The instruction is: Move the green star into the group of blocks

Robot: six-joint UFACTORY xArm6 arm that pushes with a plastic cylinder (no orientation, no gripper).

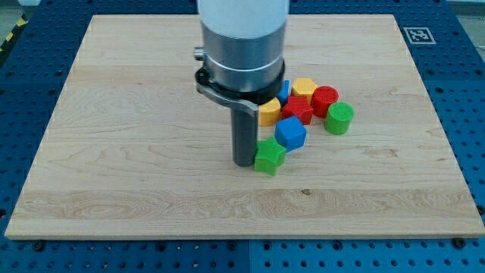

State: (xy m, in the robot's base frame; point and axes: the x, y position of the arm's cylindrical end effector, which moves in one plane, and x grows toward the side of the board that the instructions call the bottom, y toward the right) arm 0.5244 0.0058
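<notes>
Touching the green star [269, 156] from the view's left, my tip [243, 162].

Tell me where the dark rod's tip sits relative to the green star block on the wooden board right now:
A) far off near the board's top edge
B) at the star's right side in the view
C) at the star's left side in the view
C: my tip stands right at the view's left side of the green star block, which lies just below the blue cube of the group.
</notes>
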